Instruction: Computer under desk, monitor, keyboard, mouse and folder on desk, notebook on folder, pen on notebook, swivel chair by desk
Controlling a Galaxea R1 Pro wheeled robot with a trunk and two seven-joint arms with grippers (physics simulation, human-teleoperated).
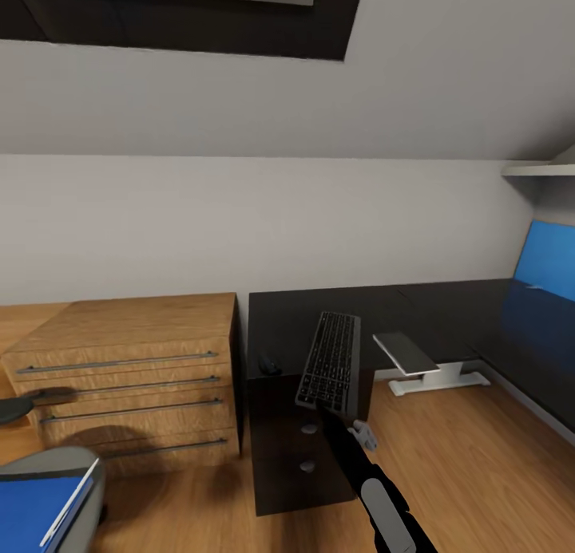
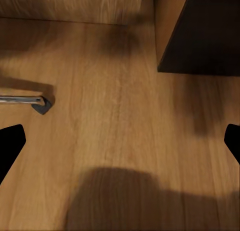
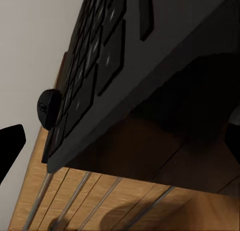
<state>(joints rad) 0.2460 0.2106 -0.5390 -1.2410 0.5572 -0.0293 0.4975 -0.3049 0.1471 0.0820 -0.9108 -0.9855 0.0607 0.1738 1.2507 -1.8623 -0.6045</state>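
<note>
The slim dark keyboard lies lengthwise on the black desk, and its near end juts past the front edge above the drawer unit. My right gripper sits at that near end. In the right wrist view its fingertips stand wide apart before the keyboard. I cannot tell if they touch it. The small black mouse rests on the desk left of the keyboard. The blue folder lies on the swivel chair. My left gripper hangs open over the floor.
A light wooden chest with bar handles stands against the desk's left side. A thin grey notebook lies on the desk, jutting over its front edge above a white foot on the floor. A blue panel rises at the far right. A chair leg with caster is on the floor.
</note>
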